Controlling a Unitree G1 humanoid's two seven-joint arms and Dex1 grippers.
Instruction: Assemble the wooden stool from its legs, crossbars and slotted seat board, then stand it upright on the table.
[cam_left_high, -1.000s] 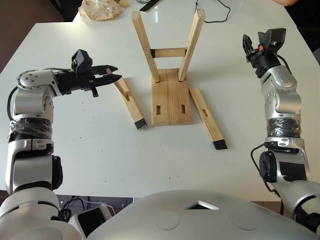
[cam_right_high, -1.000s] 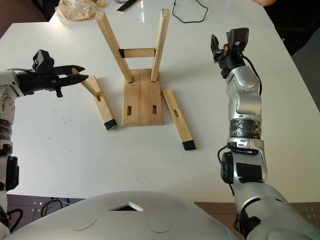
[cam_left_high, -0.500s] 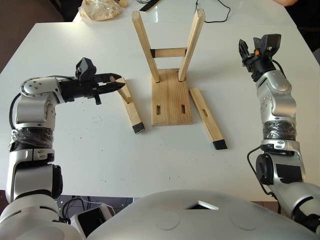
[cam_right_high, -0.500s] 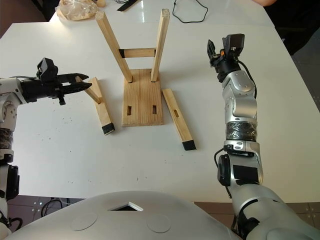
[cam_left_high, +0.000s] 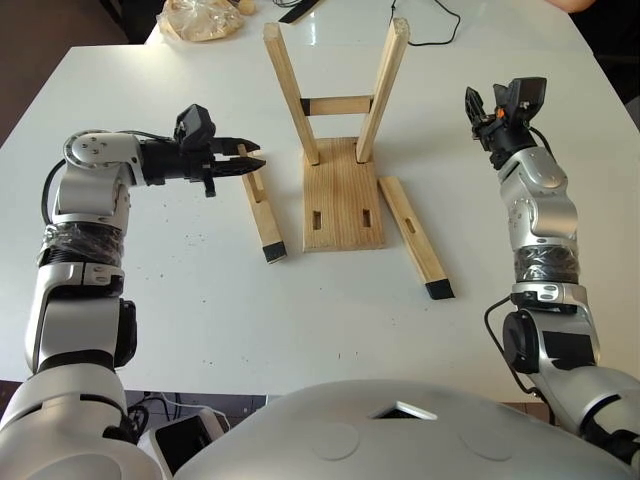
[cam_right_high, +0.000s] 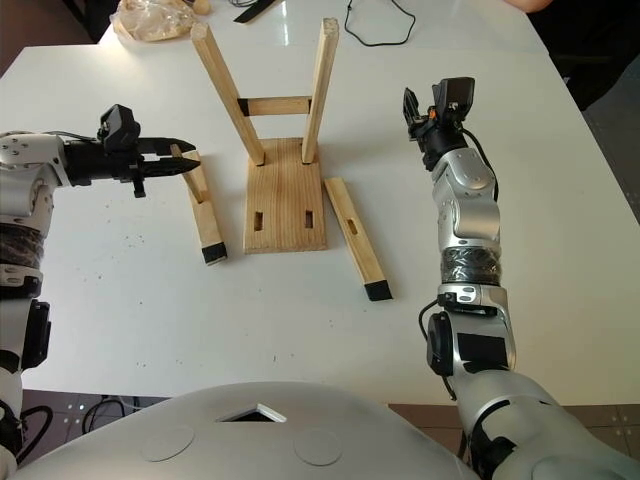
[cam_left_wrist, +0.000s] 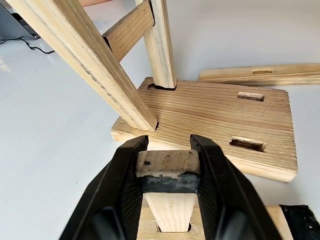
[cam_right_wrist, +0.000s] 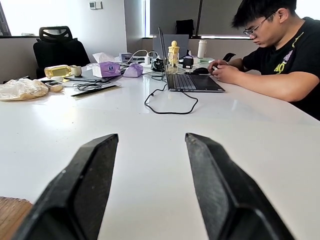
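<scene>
The slotted seat board (cam_left_high: 343, 205) lies flat mid-table. Two legs (cam_left_high: 383, 88) stand up from its far end, joined by a crossbar (cam_left_high: 340, 104). A loose leg (cam_left_high: 262, 212) lies left of the board, its far end tilted away from it. My left gripper (cam_left_high: 252, 161) is shut on a short crossbar standing up from that leg's slot; in the left wrist view its fingers (cam_left_wrist: 127, 175) press both sides of the crossbar's black-banded free end (cam_left_wrist: 168, 172). Another loose leg (cam_left_high: 415, 238) lies right of the board. My right gripper (cam_left_high: 493, 101) hangs open in the air over the table's right side, nothing between its fingers (cam_right_wrist: 90, 170).
A crumpled plastic bag (cam_left_high: 205, 18) and a black cable (cam_left_high: 440, 22) lie at the table's far edge. The right wrist view shows a laptop (cam_right_wrist: 187, 80) and small items farther along the table. Bare white table (cam_left_high: 200, 300) spreads in front of the parts.
My left gripper has moved right toward the seat board, swinging the loose leg's far end with it. My right gripper has shifted left and a little lower.
</scene>
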